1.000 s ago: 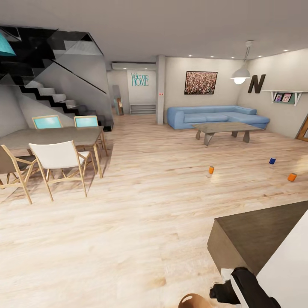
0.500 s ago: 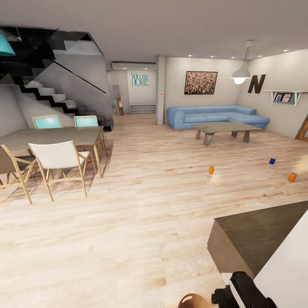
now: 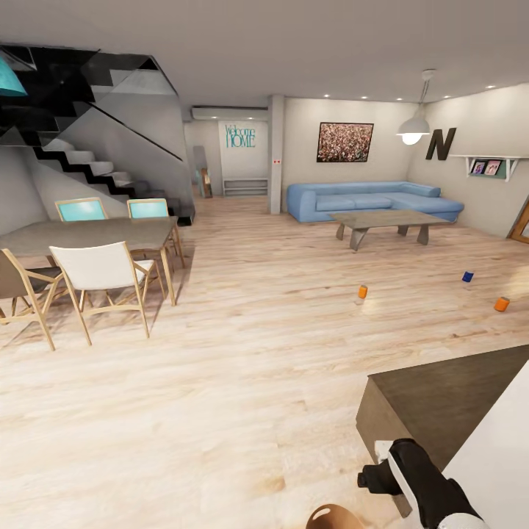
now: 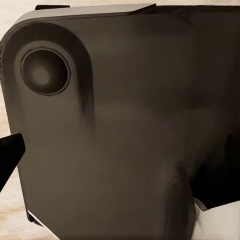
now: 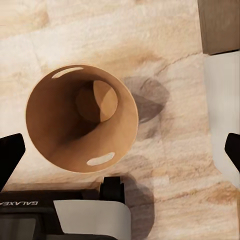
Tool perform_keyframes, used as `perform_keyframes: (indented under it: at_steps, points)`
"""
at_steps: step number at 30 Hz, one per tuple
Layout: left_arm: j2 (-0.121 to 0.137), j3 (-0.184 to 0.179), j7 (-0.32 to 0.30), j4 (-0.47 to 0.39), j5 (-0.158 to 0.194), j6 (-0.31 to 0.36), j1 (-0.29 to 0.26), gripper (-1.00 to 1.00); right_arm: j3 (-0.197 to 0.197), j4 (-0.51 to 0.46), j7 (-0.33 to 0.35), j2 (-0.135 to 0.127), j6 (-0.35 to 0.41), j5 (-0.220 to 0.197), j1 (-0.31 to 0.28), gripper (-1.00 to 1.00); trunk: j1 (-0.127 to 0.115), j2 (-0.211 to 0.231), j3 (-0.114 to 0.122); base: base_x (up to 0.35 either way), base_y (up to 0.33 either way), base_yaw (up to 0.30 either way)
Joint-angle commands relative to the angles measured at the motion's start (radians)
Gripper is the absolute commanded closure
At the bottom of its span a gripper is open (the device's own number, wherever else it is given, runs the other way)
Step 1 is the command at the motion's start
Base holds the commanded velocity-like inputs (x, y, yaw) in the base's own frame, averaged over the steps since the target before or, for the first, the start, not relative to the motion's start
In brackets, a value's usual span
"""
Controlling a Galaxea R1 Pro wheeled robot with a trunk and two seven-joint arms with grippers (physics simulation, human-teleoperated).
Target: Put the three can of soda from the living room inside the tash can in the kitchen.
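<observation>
Cans: three on the plank floor of the living room, all upright as far as could be made out at that range. One orange can (image 3: 362, 292) stood nearest the middle of the floor, short of the coffee table (image 3: 388, 220); the blue can (image 3: 467, 277) and second orange can (image 3: 502, 303) lay further to the right, near each other, well apart from the first.

Bin (image 5: 81, 124) stood on the floor directly under the right wrist camera, mouth up, glossy brown inside, nothing in it. Its rim also peeked in at the bottom of the head view (image 3: 334, 516), just beside a dark counter (image 3: 441, 404).

Right gripper (image 5: 120, 150): fingertips at opposite edges of the wrist view, spread wide, holding nothing. Left gripper: cannot tell; its camera faced a dark housing at close range.

Judgement: all three cans lay far ahead and to the right of both arms, well out of reach. The right arm (image 3: 411, 477) was on the nearer side. The base must drive forward first; the lone orange can looked the closest first pick.
</observation>
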Motion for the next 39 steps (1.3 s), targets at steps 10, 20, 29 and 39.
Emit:
perform_keyframes:
  at_steps: [10, 20, 29, 39]
  points:
    - [0.000, 0.001, -0.001, 0.000, 0.001, 0.000, 0.000, -1.00, -0.003, 0.023, 0.000, -0.028, -0.030, -0.001, -0.011, -1.00, 0.000, 0.000, 0.000, 0.000, 0.000, 0.000]
    - [0.005, 0.002, -0.020, -0.046, 0.019, 0.080, -0.052, -1.00, -0.003, 0.048, 0.000, -0.032, -0.038, 0.001, -0.012, -1.00, 0.000, 0.000, 0.000, 0.000, 0.000, 0.000]
    - [0.008, 0.004, -0.130, -0.520, 0.037, 0.547, -0.114, -1.00, -0.002, 0.055, 0.000, -0.031, -0.040, 0.002, -0.012, -1.00, 0.000, 0.000, 0.000, 0.000, 0.000, 0.000]
    - [0.004, 0.007, -0.139, -0.716, 0.040, 0.712, -0.226, -1.00, -0.001, 0.057, 0.000, -0.032, -0.040, 0.002, -0.012, -1.00, 0.000, 0.000, 0.000, 0.000, 0.000, 0.000]
